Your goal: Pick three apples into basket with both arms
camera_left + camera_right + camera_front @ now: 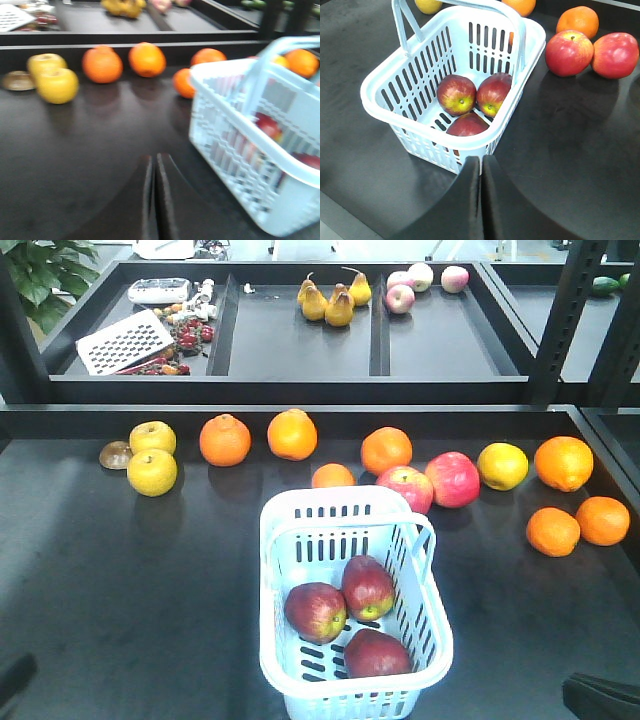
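Observation:
Three dark maroon apples lie inside the pale blue basket (300,540): one on the left (315,611), one beside it (368,586), one at the front (376,653). The right wrist view shows them too (456,94), (491,93), (467,125), inside the basket (390,80). My right gripper (481,161) is shut and empty, over bare table, right of the basket. My left gripper (154,159) is shut and empty over bare table, left of the basket (235,150). In the front view only dark bits of the arms show at the bottom corners.
Oranges (225,440), yellow apples (152,472) and brighter pink-red apples (452,479) line the back of the dark table (120,580). A raised black rail and shelf with pears (330,300) stand behind. More oranges (553,531) sit at the right.

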`<state>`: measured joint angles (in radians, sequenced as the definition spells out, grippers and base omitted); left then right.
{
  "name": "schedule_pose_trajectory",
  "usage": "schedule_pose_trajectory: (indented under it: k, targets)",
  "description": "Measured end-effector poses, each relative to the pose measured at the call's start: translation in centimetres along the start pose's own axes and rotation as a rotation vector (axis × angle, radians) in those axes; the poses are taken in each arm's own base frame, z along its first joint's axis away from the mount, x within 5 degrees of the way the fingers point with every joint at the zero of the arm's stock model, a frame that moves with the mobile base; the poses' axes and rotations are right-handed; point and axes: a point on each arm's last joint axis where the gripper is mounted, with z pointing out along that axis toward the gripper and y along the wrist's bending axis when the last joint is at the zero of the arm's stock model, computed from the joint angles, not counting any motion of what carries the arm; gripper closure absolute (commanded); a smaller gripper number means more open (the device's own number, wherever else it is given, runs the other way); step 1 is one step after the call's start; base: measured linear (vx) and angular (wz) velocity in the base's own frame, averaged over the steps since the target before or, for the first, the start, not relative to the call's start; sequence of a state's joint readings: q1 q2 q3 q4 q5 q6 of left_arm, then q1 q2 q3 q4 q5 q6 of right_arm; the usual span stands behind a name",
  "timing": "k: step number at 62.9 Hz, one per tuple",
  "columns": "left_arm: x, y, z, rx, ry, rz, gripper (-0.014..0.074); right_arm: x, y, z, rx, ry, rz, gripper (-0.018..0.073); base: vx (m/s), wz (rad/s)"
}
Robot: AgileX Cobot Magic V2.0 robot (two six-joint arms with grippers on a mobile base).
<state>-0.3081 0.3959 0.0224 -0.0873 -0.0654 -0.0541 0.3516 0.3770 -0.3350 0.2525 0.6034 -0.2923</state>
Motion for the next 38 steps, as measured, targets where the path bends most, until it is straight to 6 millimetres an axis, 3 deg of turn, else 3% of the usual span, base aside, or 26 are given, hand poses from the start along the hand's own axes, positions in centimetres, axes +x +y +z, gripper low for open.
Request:
schedule_pose_trajectory:
  k: [18,38]
  targets:
    - [-1.0,0.7,-2.3,-0.103,-0.221,0.013,0.0603,0.0,0.0,0.0,0.000,-0.001,0.000,0.0564,0.00,0.00]
    - [-0.3,1.9,-3.5,-0.316,-0.221,-0.004,0.0603,0.0,0.0,0.0,0.000,-0.001,0.000,0.0564,0.00,0.00]
